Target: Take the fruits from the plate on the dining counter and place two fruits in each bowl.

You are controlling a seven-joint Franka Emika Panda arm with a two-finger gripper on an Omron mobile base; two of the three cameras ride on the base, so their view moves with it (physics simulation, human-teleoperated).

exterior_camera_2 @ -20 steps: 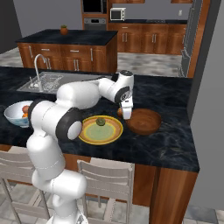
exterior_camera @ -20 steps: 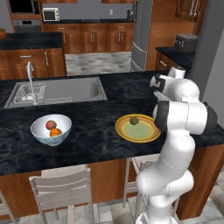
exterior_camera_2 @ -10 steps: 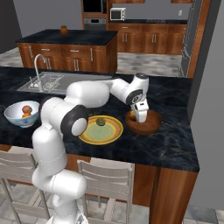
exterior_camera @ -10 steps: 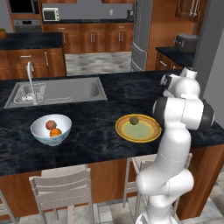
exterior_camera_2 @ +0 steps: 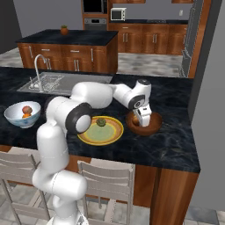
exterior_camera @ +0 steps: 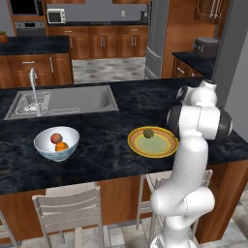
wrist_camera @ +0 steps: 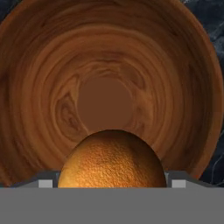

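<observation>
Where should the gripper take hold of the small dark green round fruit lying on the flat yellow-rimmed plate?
Grip the small dark green round fruit across its widest middle, coming straight down from above. It sits alone near the far side of the flat yellow-rimmed plate, and the plate's low rim probably leaves room for a finger on either side. Being round, it may roll, so close centred.

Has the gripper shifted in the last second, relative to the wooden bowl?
Yes. In the right base view the gripper has swung right from beside the plate and lowered into the wooden bowl, carrying the yellow-orange fruit.
</observation>
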